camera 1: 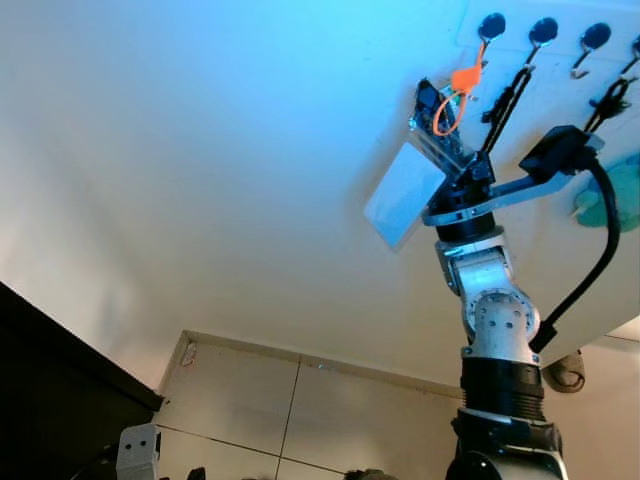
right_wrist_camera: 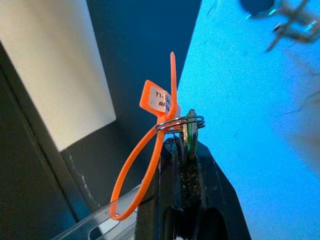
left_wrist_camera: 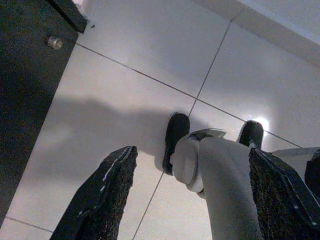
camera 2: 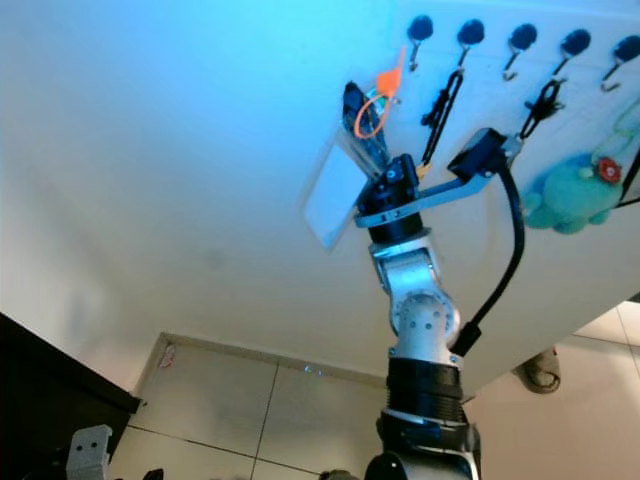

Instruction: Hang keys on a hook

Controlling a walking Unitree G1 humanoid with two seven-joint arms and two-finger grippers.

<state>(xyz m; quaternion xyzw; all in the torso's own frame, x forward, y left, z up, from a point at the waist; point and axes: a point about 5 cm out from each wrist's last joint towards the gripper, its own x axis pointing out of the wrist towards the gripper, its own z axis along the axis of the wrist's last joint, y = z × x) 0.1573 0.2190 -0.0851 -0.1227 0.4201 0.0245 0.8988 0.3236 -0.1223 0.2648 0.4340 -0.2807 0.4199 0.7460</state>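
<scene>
Both eye views tilt downward over the raised right arm and the hooks; wrist cameras look along their pincers.

A white wall panel carried a row of dark-headed hooks along its top. Black straps hung from two of them, and a teal plush toy hung at the right. Below lay a pale tiled floor.
</scene>
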